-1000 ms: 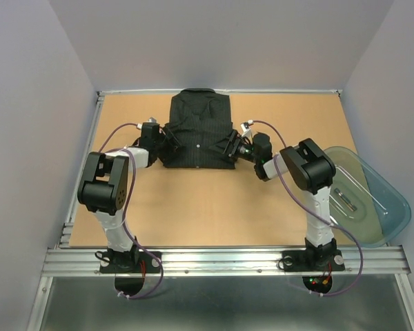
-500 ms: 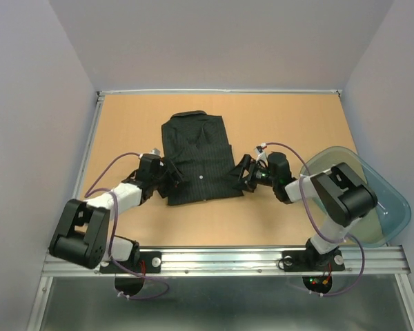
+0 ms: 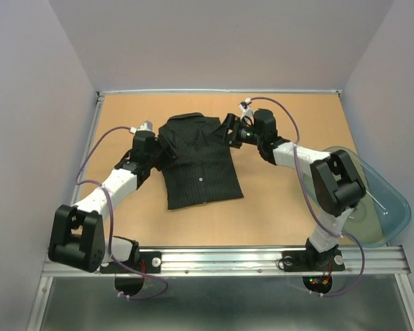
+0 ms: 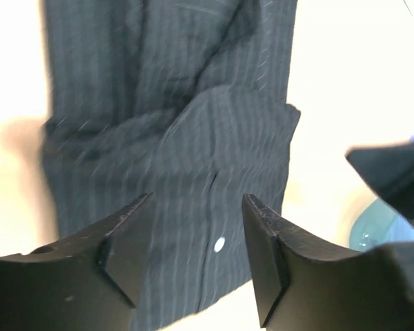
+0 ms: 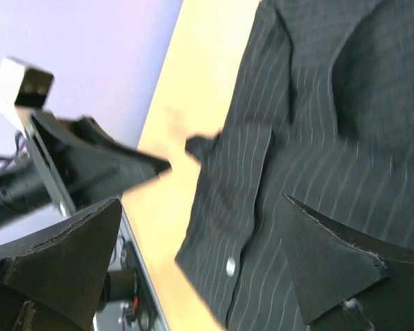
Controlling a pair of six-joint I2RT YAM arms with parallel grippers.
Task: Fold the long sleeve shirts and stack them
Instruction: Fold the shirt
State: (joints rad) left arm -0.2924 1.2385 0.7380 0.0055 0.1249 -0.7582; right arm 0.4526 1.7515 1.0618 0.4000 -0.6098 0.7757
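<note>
Left claw [image 4: 196,200] parted; right claw [image 5: 201,201] spread wide.

1. Top view: bright, even overhead light; sharp, with only faint soft shadows on the table [image 3: 276,207].
2. Left wrist view: table overexposed almost white; shirt [image 4: 179,138] motion-blurred.
3. Right wrist view: shirt stripes partly smeared, background soft.

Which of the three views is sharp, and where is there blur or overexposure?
Top external: sharp and evenly lit, the shirt is crisp. Left wrist: the shirt is motion-blurred, and the table is washed out almost to white. Right wrist: mildly soft, yet the pinstripes are readable.
</note>
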